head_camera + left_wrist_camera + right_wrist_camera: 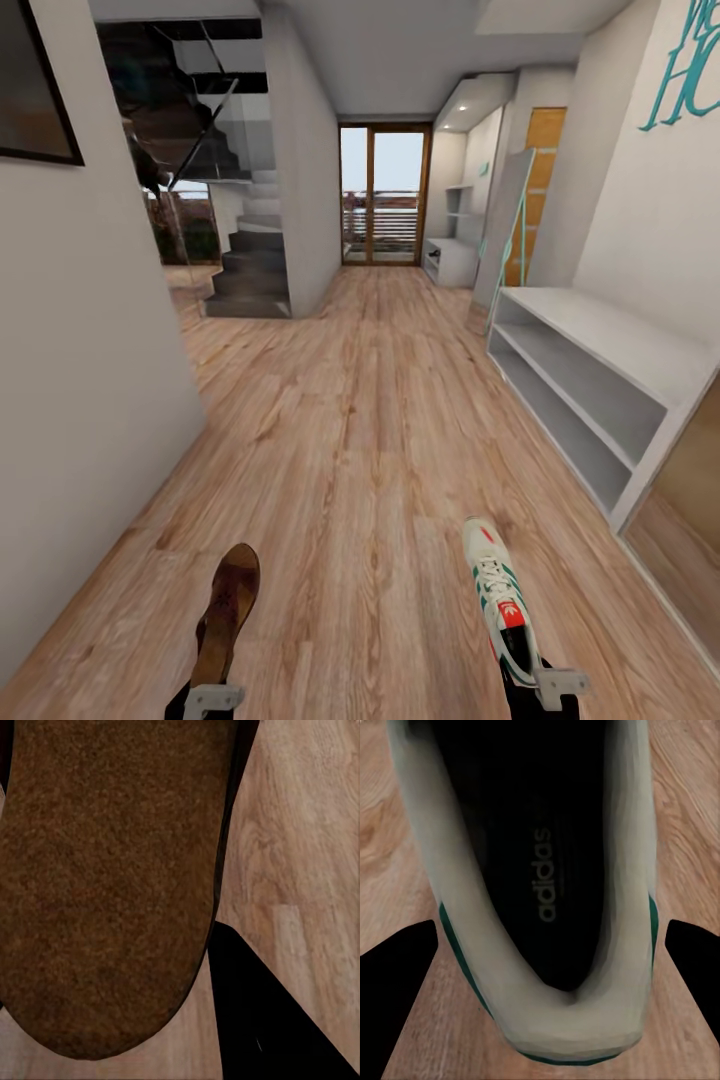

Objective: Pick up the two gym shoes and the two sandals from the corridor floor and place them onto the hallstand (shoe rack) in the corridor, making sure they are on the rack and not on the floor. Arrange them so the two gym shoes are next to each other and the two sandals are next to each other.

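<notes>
Two shoes in hand, low in the frame. At lower left, left pincer closed on the heel end of a brown sandal, toe pointing up the frame. In the left wrist view, sandal's sole seen close, one dark finger beside its rounded edge, wood grain beyond. At lower right, right pincer clamped on the heel of a white gym shoe, green stripes and red tongue patch showing, toe forward. In the right wrist view, heel rim of the shoe between two dark fingers, one on either side.

Plenty of bare corridor floor ahead, a wide lane through the middle of the frame up to a glass door at top centre. Hemmed at left by a plain wall, its corner edge around mid-height, with stairs past it. Bounded at right by a low pale shelf unit, front edge running diagonally toward the lower right corner. Beyond it, a tall panel with a teal frame leaning at the wall. Farther along the right side, near the door, the hallstand, small, with wall shelves above.
</notes>
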